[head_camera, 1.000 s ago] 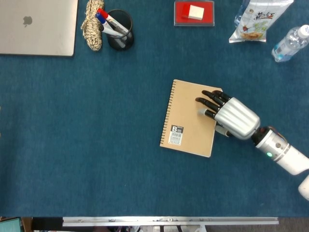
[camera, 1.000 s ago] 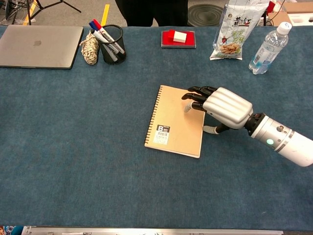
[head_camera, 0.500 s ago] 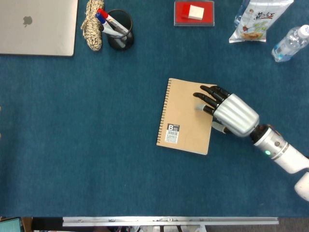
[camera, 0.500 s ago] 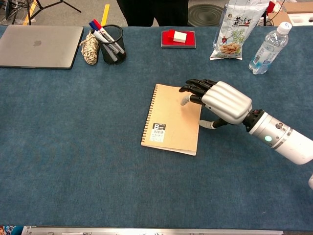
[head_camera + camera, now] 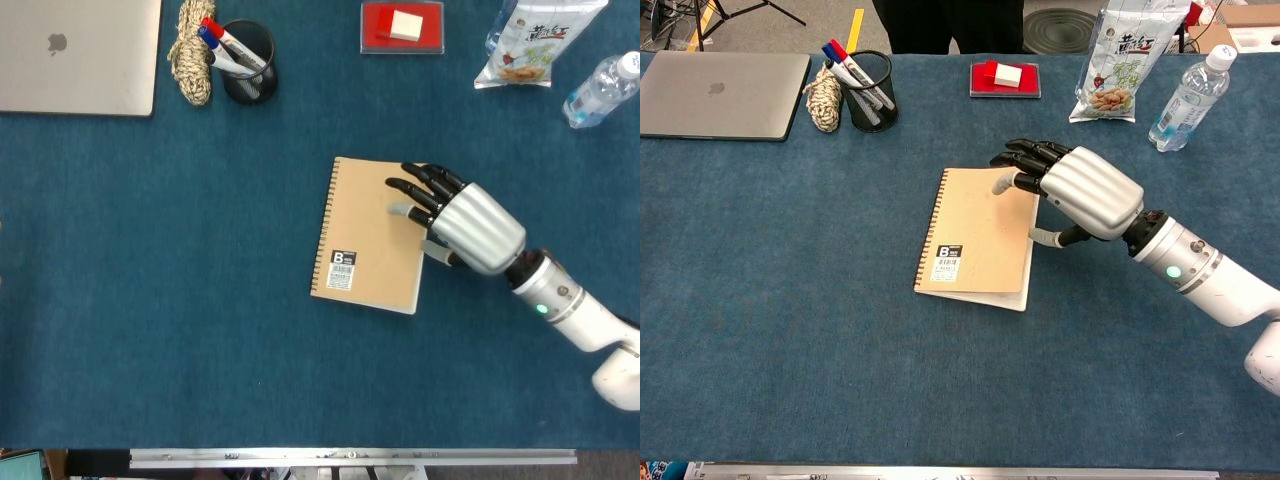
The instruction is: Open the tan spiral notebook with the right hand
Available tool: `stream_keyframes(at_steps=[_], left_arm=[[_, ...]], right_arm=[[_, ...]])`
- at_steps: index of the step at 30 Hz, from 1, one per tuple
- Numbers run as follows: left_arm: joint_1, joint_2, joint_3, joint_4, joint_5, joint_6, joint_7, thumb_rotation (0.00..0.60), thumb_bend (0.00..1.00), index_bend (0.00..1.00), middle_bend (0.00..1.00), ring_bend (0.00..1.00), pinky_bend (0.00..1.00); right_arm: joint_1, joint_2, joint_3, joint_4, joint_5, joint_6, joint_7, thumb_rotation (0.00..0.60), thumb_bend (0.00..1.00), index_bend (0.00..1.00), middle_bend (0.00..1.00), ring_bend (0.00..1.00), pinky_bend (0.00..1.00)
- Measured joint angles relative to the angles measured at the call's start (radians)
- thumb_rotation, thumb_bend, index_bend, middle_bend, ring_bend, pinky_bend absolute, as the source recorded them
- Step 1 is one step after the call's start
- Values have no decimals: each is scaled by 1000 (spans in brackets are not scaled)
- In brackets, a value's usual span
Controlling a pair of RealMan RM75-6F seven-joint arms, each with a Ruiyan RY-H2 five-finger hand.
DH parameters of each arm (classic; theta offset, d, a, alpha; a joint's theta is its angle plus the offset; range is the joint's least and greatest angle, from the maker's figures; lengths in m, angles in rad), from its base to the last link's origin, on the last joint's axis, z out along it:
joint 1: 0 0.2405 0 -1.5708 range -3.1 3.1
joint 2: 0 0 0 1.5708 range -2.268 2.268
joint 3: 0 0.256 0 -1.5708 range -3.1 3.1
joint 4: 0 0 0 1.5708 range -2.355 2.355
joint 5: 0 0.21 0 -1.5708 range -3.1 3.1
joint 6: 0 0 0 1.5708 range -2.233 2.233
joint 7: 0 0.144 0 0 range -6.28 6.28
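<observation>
Currently the tan spiral-bound card-cover notebook (image 5: 368,235) lies with its cover slightly lifted mid-surface, long axis running away from the robot, spiral binding on the far-left edge. The right robot hand (image 5: 455,222) lifts the cover's free right edge with its thumb, holding nothing, fingers slightly apart.

Blue felt-covered tabletop (image 5: 150,300) with desk items spread on it.
A tan spiral notebook (image 5: 365,240) lies with its cover slightly lifted near the middle; along the far edge sit a silver laptop (image 5: 75,55), rope coil (image 5: 193,55), mesh pen cup (image 5: 248,62), red tray (image 5: 402,27), snack bag (image 5: 535,40) and water bottle (image 5: 600,90).
</observation>
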Motion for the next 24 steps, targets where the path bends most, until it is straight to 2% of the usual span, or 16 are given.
stream_keyframes(at_steps=[24], left_arm=[[3,0,0,6,-2,0,-13,600,128,394,341,351,551]], right_arm=[[123,-147,100,81,24,60,25,600,199,316,179,91,205]])
